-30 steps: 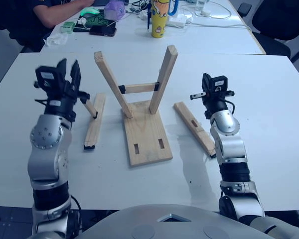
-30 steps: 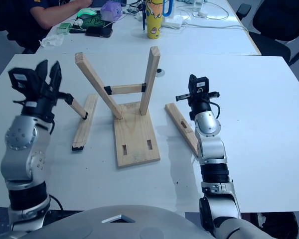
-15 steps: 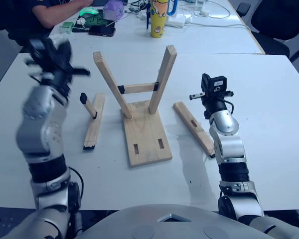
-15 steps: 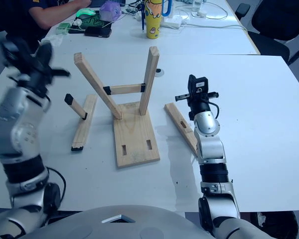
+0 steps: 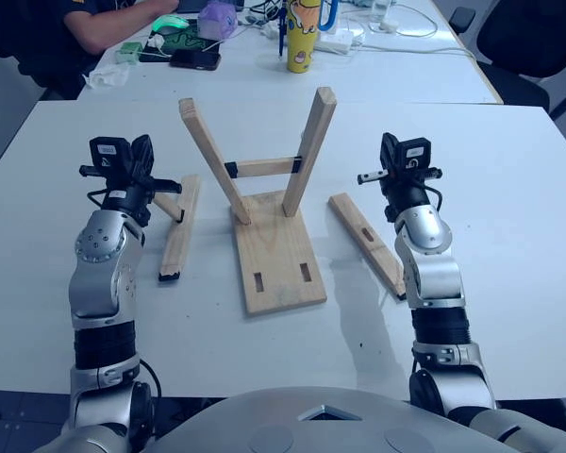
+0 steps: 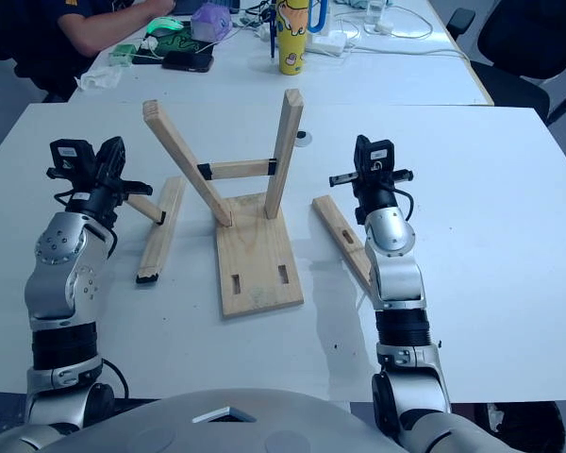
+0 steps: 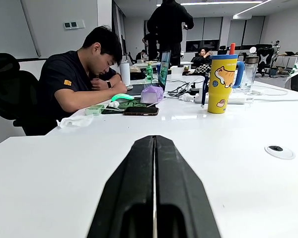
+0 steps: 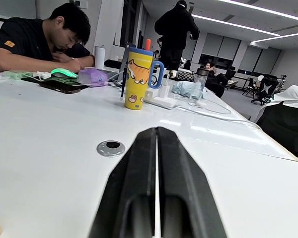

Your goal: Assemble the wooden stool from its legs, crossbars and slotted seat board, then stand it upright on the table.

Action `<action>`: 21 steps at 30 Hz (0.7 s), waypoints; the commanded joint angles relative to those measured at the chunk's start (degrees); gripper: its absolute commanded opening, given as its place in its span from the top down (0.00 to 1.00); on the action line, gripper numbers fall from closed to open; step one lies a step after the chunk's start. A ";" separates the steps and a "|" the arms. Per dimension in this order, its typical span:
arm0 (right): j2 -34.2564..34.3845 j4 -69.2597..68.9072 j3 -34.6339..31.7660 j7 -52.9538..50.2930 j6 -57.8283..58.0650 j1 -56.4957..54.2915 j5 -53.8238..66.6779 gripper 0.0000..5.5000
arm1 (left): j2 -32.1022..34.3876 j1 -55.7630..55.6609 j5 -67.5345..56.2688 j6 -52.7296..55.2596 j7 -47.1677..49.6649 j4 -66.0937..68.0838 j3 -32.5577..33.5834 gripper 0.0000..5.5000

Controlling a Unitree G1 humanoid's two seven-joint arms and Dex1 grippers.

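Observation:
The slotted seat board (image 5: 275,253) lies flat at the table's middle. Two legs (image 5: 210,159) (image 5: 309,149) stand up from its far end, joined by a crossbar (image 5: 262,168). A loose leg (image 5: 179,234) with a short crossbar (image 5: 169,202) fixed to it lies left of the board. Another loose leg (image 5: 368,242) lies to the right. My left gripper (image 5: 140,156) is raised just left of the left leg, shut and empty, its fingers (image 7: 139,188) pressed together. My right gripper (image 5: 390,154) is raised beyond the right leg's far end, shut and empty too, fingers (image 8: 176,188) closed.
A yellow mug (image 5: 302,36), a phone (image 5: 194,58) and cables lie on the far table, where a person sits at the left. A round cable grommet (image 6: 304,139) is set in the table behind the stool. Open tabletop lies at both sides and in front.
My left arm swung up and a little to the left, then came back down beside the left leg; its fingers went from open to shut. The right arm hardly moved.

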 commanded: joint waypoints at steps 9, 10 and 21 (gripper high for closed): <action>0.31 -0.66 -0.15 -0.39 0.48 0.05 0.01 1.00 | 6.09 -0.74 -0.03 8.87 0.63 -4.31 8.45 1.00; 0.29 -0.61 -0.17 -0.38 0.47 0.07 0.01 1.00 | 6.60 1.59 0.07 9.03 0.02 -2.81 9.67 1.00; -0.03 -0.97 0.23 -0.55 -0.08 0.81 -0.88 1.00 | 12.04 21.38 -8.88 24.67 -17.32 -6.75 5.59 0.80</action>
